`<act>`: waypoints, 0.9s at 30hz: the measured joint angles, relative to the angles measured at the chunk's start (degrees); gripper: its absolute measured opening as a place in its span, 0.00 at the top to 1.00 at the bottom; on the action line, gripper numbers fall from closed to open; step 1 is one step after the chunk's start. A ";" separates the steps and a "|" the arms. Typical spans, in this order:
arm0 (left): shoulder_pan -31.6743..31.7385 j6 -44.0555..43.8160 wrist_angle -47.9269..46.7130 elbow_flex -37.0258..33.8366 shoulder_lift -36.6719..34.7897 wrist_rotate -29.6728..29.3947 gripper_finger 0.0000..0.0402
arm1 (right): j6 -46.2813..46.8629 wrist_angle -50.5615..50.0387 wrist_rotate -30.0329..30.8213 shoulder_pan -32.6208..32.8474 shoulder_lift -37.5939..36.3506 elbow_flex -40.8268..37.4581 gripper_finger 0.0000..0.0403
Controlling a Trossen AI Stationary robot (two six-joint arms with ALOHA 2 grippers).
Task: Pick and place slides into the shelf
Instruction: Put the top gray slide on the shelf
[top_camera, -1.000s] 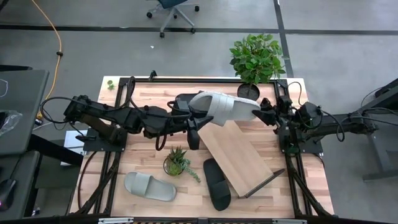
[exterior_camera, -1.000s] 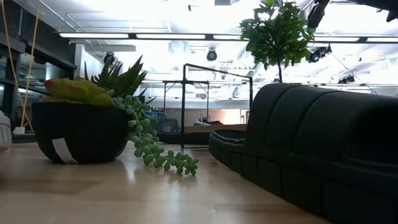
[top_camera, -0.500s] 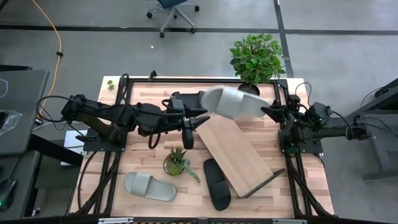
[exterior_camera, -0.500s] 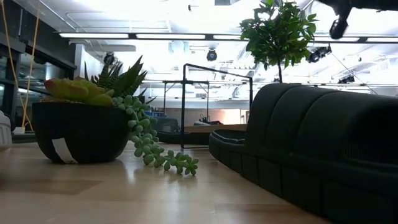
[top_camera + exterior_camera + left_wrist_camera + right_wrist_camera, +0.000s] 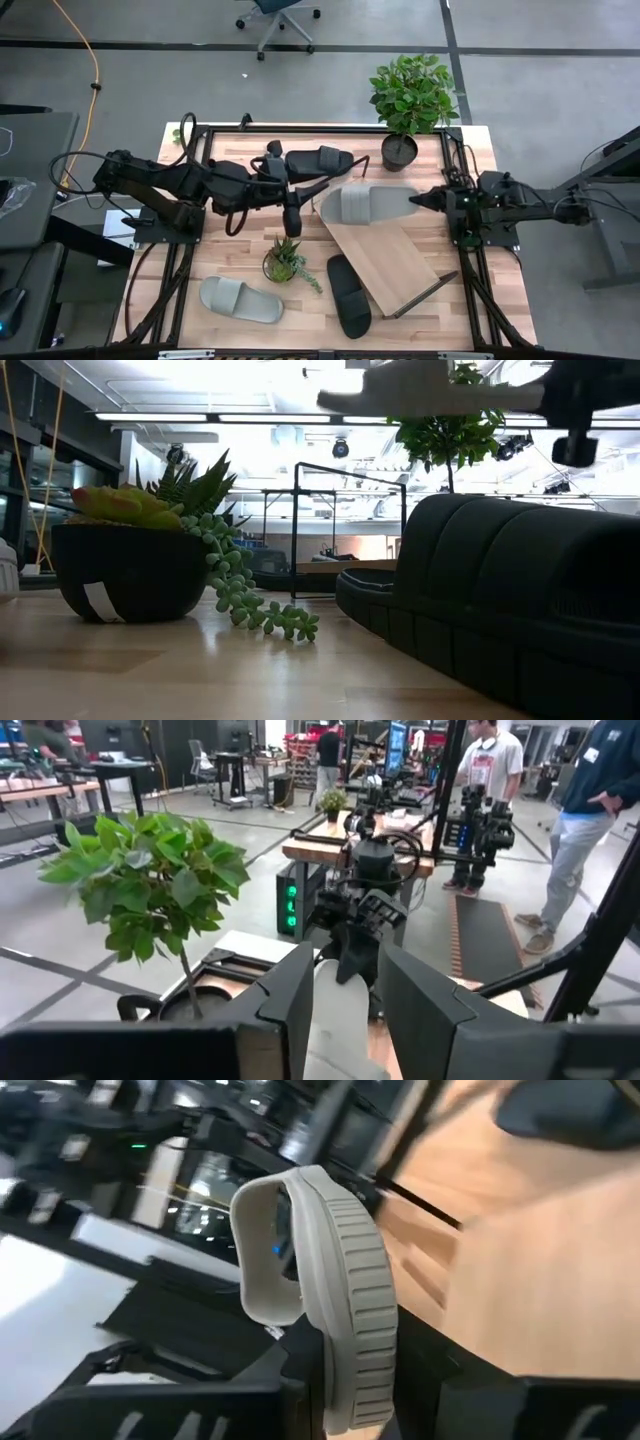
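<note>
**Grey slide held over the top of the shelf**

My right claw (image 5: 415, 201) is clenched on one end of the light grey slide (image 5: 365, 203). In my right wrist view the slide (image 5: 340, 1300) rises from between my two dark fingers, strap side on. My left claw (image 5: 303, 198) is well above the slide's other end. Its fingers (image 5: 285, 1010) are clear of the pale sole (image 5: 340, 1020).

The slide lies lengthwise between my two arms, over the upper end of the slanted shelf (image 5: 385, 255). From counter height it shows up high (image 5: 420, 385), and I cannot tell whether it touches the board.

On the counter (image 5: 230, 240), the back black slide (image 5: 318, 158) lies just behind my left claw. The front black slide (image 5: 348, 295) lies beside the shelf's lower end. The second grey slide (image 5: 240, 299) sits near the front edge, close to the succulent pot (image 5: 285, 262).
</note>
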 joint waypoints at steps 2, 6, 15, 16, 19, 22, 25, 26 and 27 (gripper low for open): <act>0.00 -0.03 -0.78 0.00 -0.09 0.04 0.75 | 2.24 -1.63 0.29 -0.07 0.89 0.00 0.85; 0.00 -0.02 -2.46 0.00 -0.11 0.13 0.75 | 4.58 -2.52 -1.63 -1.31 3.59 0.00 0.85; -0.02 1.55 -2.16 0.00 -0.11 1.68 0.75 | 2.94 -2.41 -18.38 -11.83 10.45 0.00 0.85; -0.02 1.57 -2.16 0.00 -0.11 1.68 0.75 | 2.35 -2.33 -20.72 -13.28 11.12 0.00 0.85; -0.02 1.64 -2.16 0.00 -0.11 2.45 0.75 | 0.17 -2.27 -26.01 -17.89 13.15 0.00 0.85; -0.02 1.64 -2.17 0.00 -0.11 3.94 0.75 | -1.99 -2.21 -31.00 -23.36 15.24 0.00 0.85; -0.02 1.62 -2.16 0.00 -0.11 4.94 0.75 | -4.37 -0.78 -36.40 -28.83 17.55 0.00 0.85; -0.02 1.62 -2.16 -0.01 -0.11 5.12 0.75 | -5.16 0.15 -37.98 -30.53 18.41 0.00 0.85; -0.02 1.60 -2.18 -0.02 -0.11 5.14 0.75 | -5.75 1.14 -39.68 -32.18 19.35 0.00 0.85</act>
